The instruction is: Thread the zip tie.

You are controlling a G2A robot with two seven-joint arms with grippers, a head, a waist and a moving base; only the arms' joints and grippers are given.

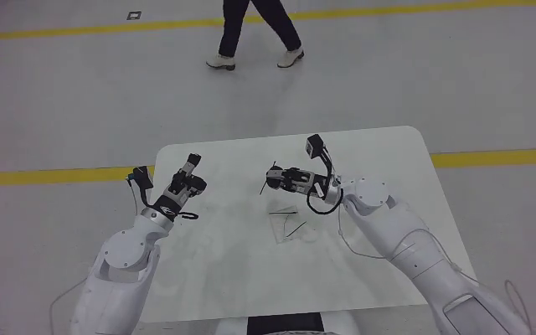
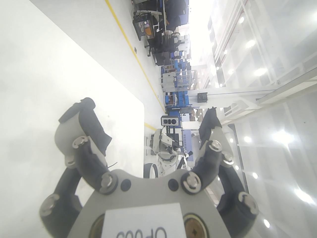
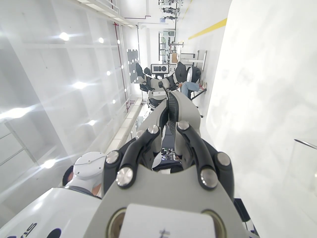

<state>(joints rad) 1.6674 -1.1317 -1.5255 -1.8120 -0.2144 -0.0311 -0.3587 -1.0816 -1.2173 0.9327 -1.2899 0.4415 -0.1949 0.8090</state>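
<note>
My right gripper point(image 1: 270, 176) hovers over the middle of the white table point(image 1: 377, 159), shut on a thin black zip tie point(image 1: 264, 187) that sticks out on both sides of its tips. In the right wrist view the fingers point(image 3: 173, 105) are pressed together and the zip tie point(image 3: 162, 85) sticks out past them. My left gripper point(image 1: 193, 160) is above the table's left part, well apart from the tie. It stands open, fingers point(image 2: 85, 122) spread wide with nothing between them.
A clear plastic bag point(image 1: 289, 219) with a few black zip ties point(image 1: 295, 227) lies on the table just in front of the right gripper; its edge point(image 3: 305, 159) shows in the right wrist view. The table's back edge point(image 2: 141, 105) is close to the left gripper.
</note>
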